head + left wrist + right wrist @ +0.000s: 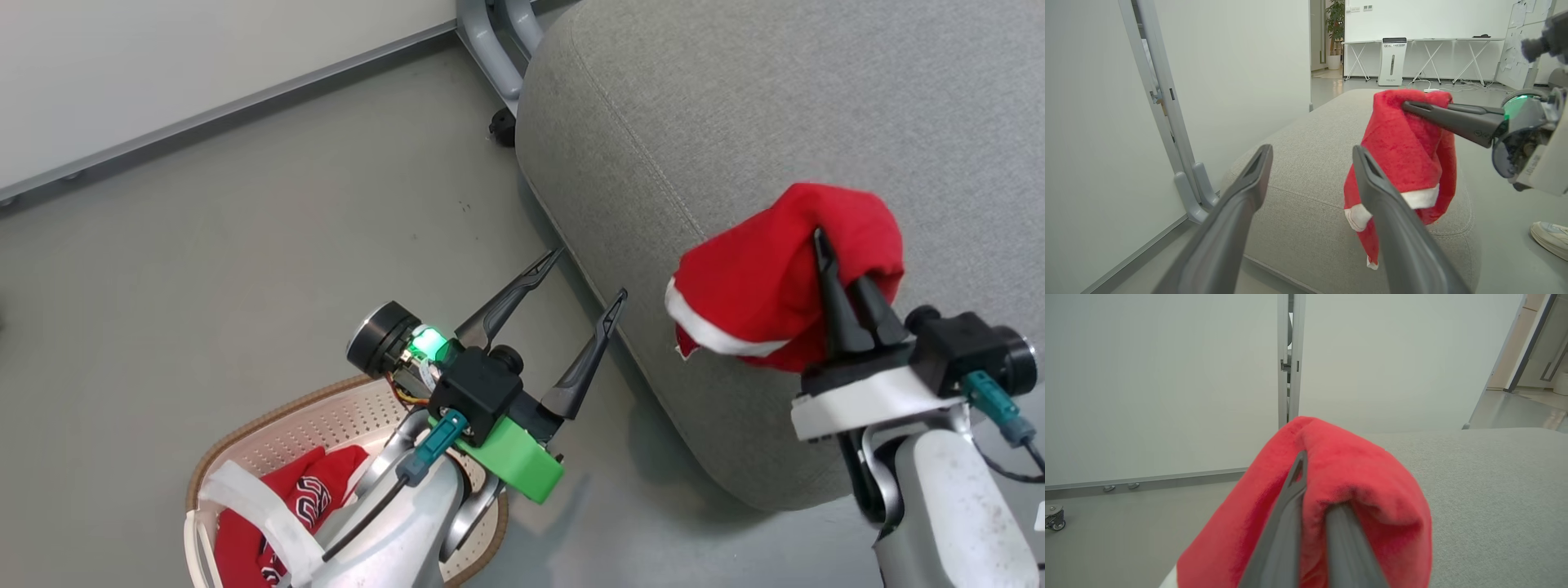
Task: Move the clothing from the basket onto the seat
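Nearest you, by your left arm, the basket (326, 420) sits on the floor with the lettered jersey (306, 494) crumpled inside. Your left gripper (590, 272) hovers between basket and seat, fingers spread wide, empty, tips aimed at the cushion's edge. Further out, your right gripper (837, 261) is pinched tight on the plain red garment (751, 286). It hangs at the near edge of the seat (775, 98), long axis vertical, white-trimmed end pointing down. You can't tell whether it touches the fabric.
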### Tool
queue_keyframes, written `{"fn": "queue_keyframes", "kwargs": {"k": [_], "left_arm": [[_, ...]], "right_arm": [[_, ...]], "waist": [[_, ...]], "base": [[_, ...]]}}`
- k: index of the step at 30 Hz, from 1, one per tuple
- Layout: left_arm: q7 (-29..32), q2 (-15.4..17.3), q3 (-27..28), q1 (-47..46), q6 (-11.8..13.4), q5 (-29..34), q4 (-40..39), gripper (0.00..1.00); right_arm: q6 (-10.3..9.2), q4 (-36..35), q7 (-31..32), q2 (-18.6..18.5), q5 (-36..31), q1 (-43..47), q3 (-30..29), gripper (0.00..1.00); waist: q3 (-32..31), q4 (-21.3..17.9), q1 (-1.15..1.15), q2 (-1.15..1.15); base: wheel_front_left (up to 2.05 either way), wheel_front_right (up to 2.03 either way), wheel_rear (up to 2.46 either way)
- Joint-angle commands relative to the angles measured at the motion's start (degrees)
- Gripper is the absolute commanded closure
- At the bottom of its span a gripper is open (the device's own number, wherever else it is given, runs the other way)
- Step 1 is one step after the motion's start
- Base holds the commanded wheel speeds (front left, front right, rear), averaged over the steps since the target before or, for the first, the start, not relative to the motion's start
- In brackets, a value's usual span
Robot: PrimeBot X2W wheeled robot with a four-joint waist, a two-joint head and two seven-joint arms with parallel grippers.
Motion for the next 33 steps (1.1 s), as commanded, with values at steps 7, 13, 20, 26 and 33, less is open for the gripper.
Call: {"fn": "queue_keyframes", "kwargs": {"k": [7, 13, 20, 26, 33], "left_arm": [[-0.01, 1.07, -0.4, -2.71, -0.27, 0.44, 0.07, 0.0], [-0.01, 1.77, -1.97, -5.72, -0.26, 0.94, 0.07, 0.0], [-0.02, 2.77, -3.47, -9.82, -0.27, 1.55, -0.11, 0.0], [-0.02, 3.54, -4.44, -13.16, -0.27, 2.06, -0.32, 0.0], [-0.01, 4.68, -4.51, -14.97, -0.27, 2.45, -0.38, 0.0]], "right_arm": [[-0.04, -0.42, -0.04, -1.13, -1.82, -8.67, -3.25, 1.0], [-0.04, 0.94, -0.04, -4.48, -2.05, -18.63, -6.24, 1.0], [-0.05, 2.32, -0.04, -7.96, -2.83, -29.64, -10.09, 1.0], [-0.05, 5.11, -0.04, -11.01, -3.25, -38.12, -13.15, 1.0], [-0.05, 11.47, -0.04, -13.81, -3.85, -45.83, -16.01, 1.0]], "waist": [[4.4, 0.59, 0.0, 0.6], [10.91, 1.62, 0.0, 0.6], [18.56, 3.19, 0.0, 0.6], [24.39, 4.19, 0.0, 0.6], [28.66, 4.9, 0.0, 0.6]], "base": [[0.0, 0.0, 0.0], [0.0, 0.0, 0.0], [0.0, 0.0, 0.0], [0.0, 0.0, 0.0], [0.0, 0.0, 0.0]]}}
